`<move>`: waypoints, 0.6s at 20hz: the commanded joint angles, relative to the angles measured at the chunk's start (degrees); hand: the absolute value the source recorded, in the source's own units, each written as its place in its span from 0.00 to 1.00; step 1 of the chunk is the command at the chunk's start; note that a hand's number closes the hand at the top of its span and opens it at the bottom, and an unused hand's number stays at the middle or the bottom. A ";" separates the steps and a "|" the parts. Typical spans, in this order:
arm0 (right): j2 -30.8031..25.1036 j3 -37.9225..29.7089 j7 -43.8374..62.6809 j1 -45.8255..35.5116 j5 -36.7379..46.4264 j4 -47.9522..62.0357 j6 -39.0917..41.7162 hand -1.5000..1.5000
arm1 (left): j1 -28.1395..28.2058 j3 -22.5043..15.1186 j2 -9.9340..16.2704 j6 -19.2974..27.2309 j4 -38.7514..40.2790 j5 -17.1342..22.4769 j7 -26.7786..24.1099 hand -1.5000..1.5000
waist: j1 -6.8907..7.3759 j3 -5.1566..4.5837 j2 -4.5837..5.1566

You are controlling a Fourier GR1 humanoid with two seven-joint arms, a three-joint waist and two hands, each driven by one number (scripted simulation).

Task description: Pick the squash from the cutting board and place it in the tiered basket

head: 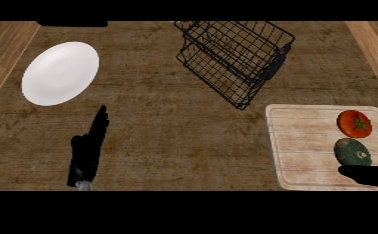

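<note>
We're barely started: the dark green round squash (352, 151) sits unlifted on the pale wooden cutting board (306, 148) beside a red tomato (354, 123); our right hand (359, 173) is just beside it, fingers can't tell; left hand (88, 148) rests open, holding nothing; lift & carry to the black wire tiered basket (235, 58) remain.

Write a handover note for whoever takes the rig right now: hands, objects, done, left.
Left hand: open, fingers straight, resting at lower left.
Right hand: at the lower right edge, just below the squash; fingers unclear.
Dark green round squash: on the pale wooden cutting board, beside a red tomato.
Black wire tiered basket: holds nothing.
Done: approach only. Left: grasp, carry, place in basket.
</note>
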 commanded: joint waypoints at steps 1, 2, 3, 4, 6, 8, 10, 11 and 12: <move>2.53 -0.28 9.09 -6.64 -0.03 5.82 5.16 0.00 | 2.34 -0.10 0.43 -0.16 -2.46 -0.17 1.06 0.50 | -0.03 0.03 -0.09; 2.73 0.53 11.02 -5.65 0.81 2.40 6.78 0.00 | -0.16 2.14 1.20 -1.67 -1.38 1.53 0.83 0.50 | -0.61 -0.01 -0.15; 3.33 -0.17 10.31 -5.61 -0.53 4.28 7.03 0.00 | 4.08 -1.49 -0.29 0.47 -4.79 -0.97 1.28 0.50 | -0.23 0.02 -0.22; 3.24 0.37 12.02 -7.62 -0.89 5.90 9.48 0.00 | 2.45 0.40 -0.68 -0.95 0.34 0.38 -2.68 0.50 | -0.07 -0.07 0.03; 3.01 -0.74 11.96 -6.75 -2.54 6.67 11.23 0.00 | 1.10 0.92 -0.20 -0.84 -0.14 0.29 -1.22 0.50 | -0.49 -0.05 -0.05; 3.55 -1.01 11.69 -9.86 -4.05 10.34 13.10 0.00 | -0.54 -0.51 -1.21 0.61 -0.23 -1.36 1.17 0.50 | -0.23 -0.01 0.11; 5.61 0.04 13.06 -10.90 -3.05 10.53 12.94 0.00 | 0.40 0.95 -0.25 -1.03 -0.03 -0.08 -0.73 0.50 | -0.35 -0.04 -0.01; 7.84 1.50 10.02 -8.46 -0.66 12.66 9.76 0.00 | 1.94 -0.88 -1.85 1.50 -1.63 -1.91 0.69 0.50 | -0.54 0.03 -0.10; 7.29 0.40 11.58 -8.66 -1.46 10.55 11.81 0.00 | 2.33 0.74 0.08 -0.55 -1.80 -0.64 -0.23 0.50 | -0.75 0.00 -0.20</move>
